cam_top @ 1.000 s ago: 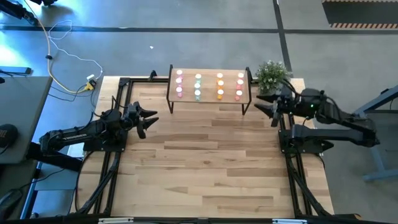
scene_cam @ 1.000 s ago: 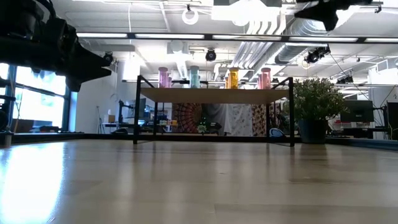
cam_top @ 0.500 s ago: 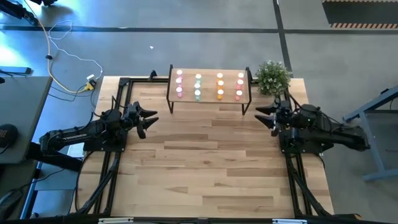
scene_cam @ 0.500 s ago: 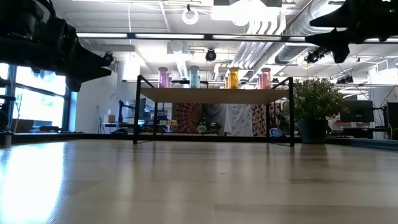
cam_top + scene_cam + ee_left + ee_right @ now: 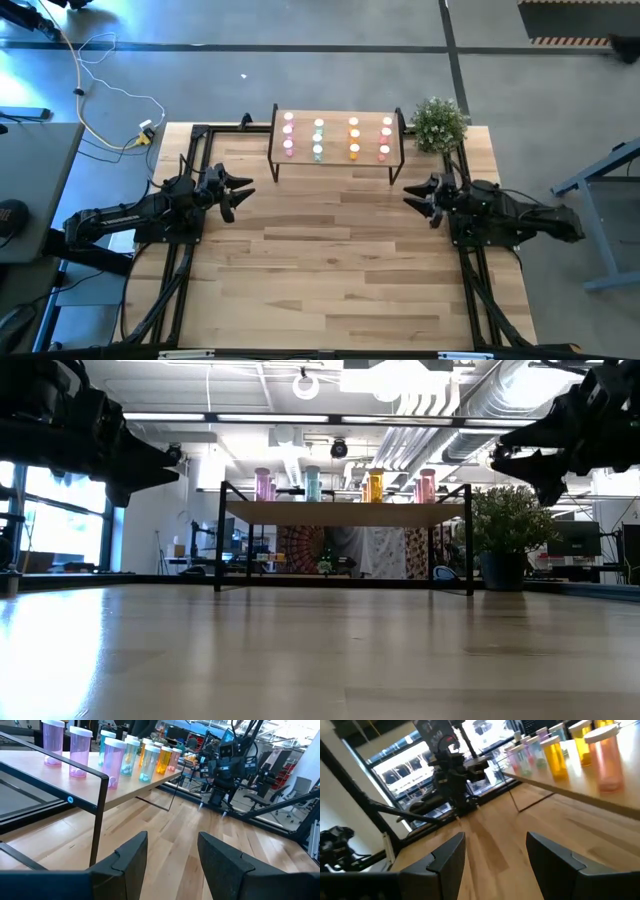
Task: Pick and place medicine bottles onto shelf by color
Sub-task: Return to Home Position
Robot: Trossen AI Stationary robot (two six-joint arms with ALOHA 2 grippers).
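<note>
Sorting looked finished: the medicine bottles (image 5: pixel 335 138) stood in four color-matched rows on the shelf (image 5: pixel 336 160) at the bench's (image 5: pixel 330 260) far edge. The left gripper (image 5: pixel 243 190) and right gripper (image 5: pixel 412 194) hung open and empty, clear of the shelf.

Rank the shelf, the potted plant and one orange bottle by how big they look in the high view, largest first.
1. Shelf: clearly the largest.
2. Potted plant: much smaller than the shelf.
3. Orange bottle: by far the smallest; from above it shows as little more than a dot.
</note>
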